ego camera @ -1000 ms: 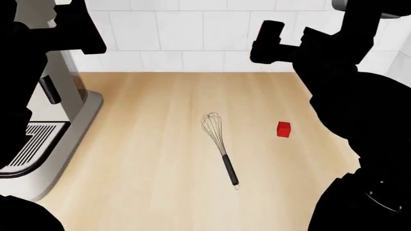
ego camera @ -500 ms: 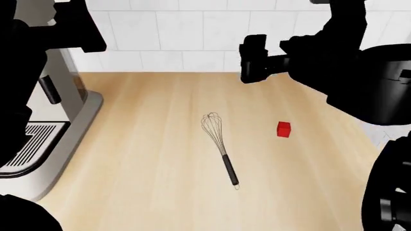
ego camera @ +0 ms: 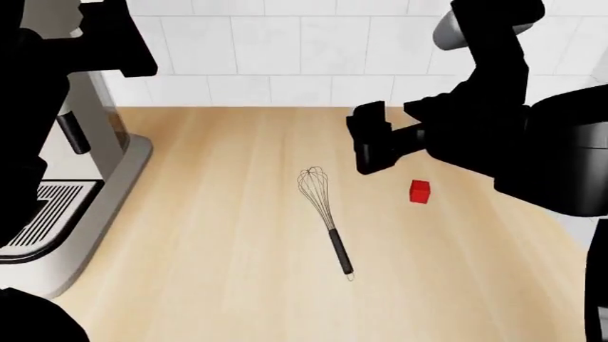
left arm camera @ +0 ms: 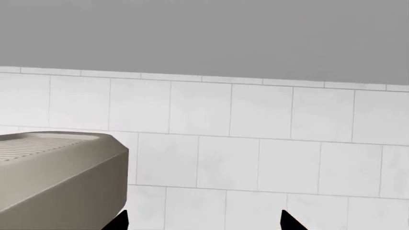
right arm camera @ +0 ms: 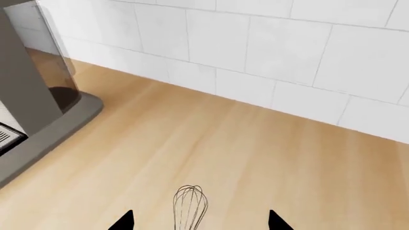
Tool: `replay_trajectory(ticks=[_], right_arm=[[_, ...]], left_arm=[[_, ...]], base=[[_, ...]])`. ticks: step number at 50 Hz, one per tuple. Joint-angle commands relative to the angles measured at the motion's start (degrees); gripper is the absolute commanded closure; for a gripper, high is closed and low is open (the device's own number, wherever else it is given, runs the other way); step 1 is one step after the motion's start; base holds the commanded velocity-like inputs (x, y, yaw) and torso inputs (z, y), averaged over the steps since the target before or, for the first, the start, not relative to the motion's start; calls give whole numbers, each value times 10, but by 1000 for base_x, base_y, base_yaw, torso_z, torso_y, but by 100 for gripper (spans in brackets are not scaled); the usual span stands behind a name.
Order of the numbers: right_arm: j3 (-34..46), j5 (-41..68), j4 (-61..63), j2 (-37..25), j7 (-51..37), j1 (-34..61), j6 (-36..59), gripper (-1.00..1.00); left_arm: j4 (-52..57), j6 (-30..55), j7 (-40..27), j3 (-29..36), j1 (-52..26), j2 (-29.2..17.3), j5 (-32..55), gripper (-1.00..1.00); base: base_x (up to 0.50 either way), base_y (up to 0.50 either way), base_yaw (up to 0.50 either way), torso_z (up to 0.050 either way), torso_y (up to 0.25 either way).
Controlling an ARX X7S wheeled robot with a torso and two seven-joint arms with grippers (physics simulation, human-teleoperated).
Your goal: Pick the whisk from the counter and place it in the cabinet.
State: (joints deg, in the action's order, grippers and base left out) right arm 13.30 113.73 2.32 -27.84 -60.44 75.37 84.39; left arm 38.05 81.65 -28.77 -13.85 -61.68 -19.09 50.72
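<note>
1. At the far left of the head view the left gripper (ego camera: pixel 114 43) hangs high near the tiled wall (ego camera: pixel 285 50), well away from anything it could pick up. In its own wrist view only two dark fingertips (left arm camera: pixel 290 221) poke in at the edge with a wide gap between them, so its fingers look spread apart and empty.
2. Below it stands a grey coffee machine (ego camera: pixel 90 185) on the left end of the counter (ego camera: pixel 209 235). It plays no part in the job.
3. Near the middle of the counter lies the whisk (ego camera: pixel 325 217), flat on the wood, wire loops toward the wall and dark handle toward the robot. Nothing touches it.
4. Just right of the loops and above them hovers the right gripper (ego camera: pixel 372 139). Its wrist view shows the loops between two dark tips that stand apart, so its fingers are spread with nothing in them.
5. Further right sits a small red cube (ego camera: pixel 421 191), clear of the whisk.
6. Judging from this, the task is at its start: the reach toward the whisk is under way, but grasping, lifting and carrying it to the cabinet are all left. What is likely the cabinet's plain grey underside shows above the tiles in the left wrist view.
</note>
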Motion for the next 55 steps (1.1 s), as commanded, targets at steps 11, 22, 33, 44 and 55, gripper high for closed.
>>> replay_trajectory(ticks=[11, 22, 33, 44, 55], right_arm=[[78, 136, 20, -28, -144, -35, -127, -100], [91, 139, 8, -27, -159, -39, -153, -100], [96, 138, 9, -30, -155, -37, -158, -100], [102, 141, 86, -41, -199, -23, -174, -100], [113, 139, 116, -48, -200, -18, -169, -100]], left_arm=[[-1, -5, -11, -3, 4, -3, 16, -100], [-1, -6, -19, -4, 5, -6, 25, -100], [-3, -10, -24, -2, 6, -9, 32, -100], [-5, -17, -28, 2, 7, -13, 36, -100], [-2, -15, -37, -1, 9, -14, 48, -100]], base=[[0, 0, 0, 0, 0], [0, 0, 0, 0, 0], [0, 0, 0, 0, 0], [0, 0, 0, 0, 0], [0, 0, 0, 0, 0]])
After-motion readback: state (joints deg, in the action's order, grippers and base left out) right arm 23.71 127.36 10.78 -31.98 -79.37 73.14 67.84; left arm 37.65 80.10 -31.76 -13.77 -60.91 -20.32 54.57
